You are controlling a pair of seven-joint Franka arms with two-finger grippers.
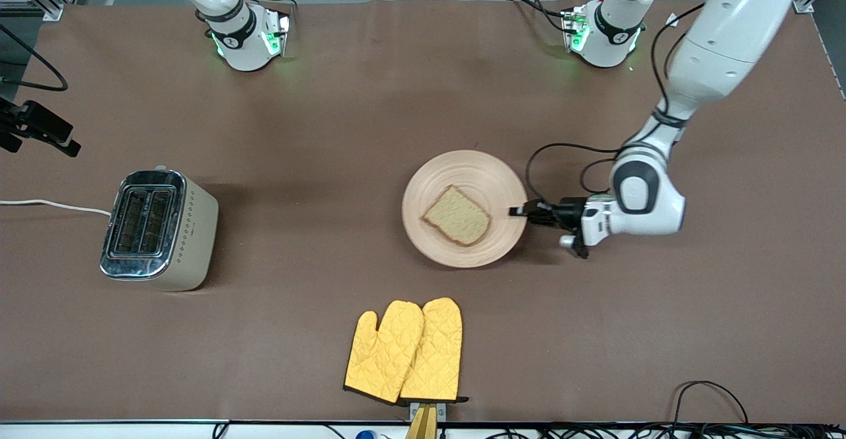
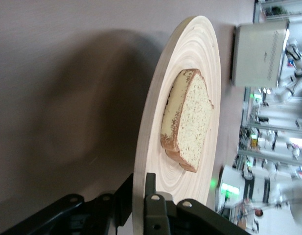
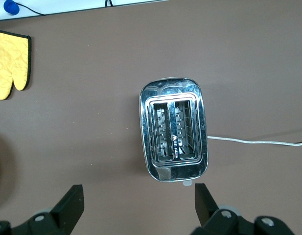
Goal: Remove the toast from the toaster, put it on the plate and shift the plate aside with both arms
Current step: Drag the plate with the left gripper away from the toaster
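Toast (image 1: 457,216) lies flat on the plate (image 1: 436,174), mid-table, crust edge facing the front camera. Both toaster slots are empty; the toaster (image 1: 158,229) sits well apart, toward the right arm's end of the table, white cord (image 1: 53,205) trailing off the edge. So extraction and placing look done; the step in hand is moving the plate aside.

Left gripper (image 1: 522,211) is low at the plate's rim on the side toward the left arm's end, fingers pinched shut on the plate's edge. The left wrist view shows the rim (image 2: 141,196) clamped between the black fingers (image 2: 153,205), one above and one below the wood. The plate appears level and is lifted clear of the table.

Right gripper (image 3: 136,205) is at the left edge of the front view; its wrist camera looks straight down on the toaster (image 3: 174,128), fingers spread wide, holding nothing. This arm waits.

To do the move well, my judgement: keep the pinch firm and the plate level, since the grip is at one edge only and the toast is loose. Carry slowly toward the left arm's end. Avoid tilting the free edge down, or the toast slides off. Steer clear of the yellow oven mitts (image 1: 406,352), which lie nearer the front camera than the plate.
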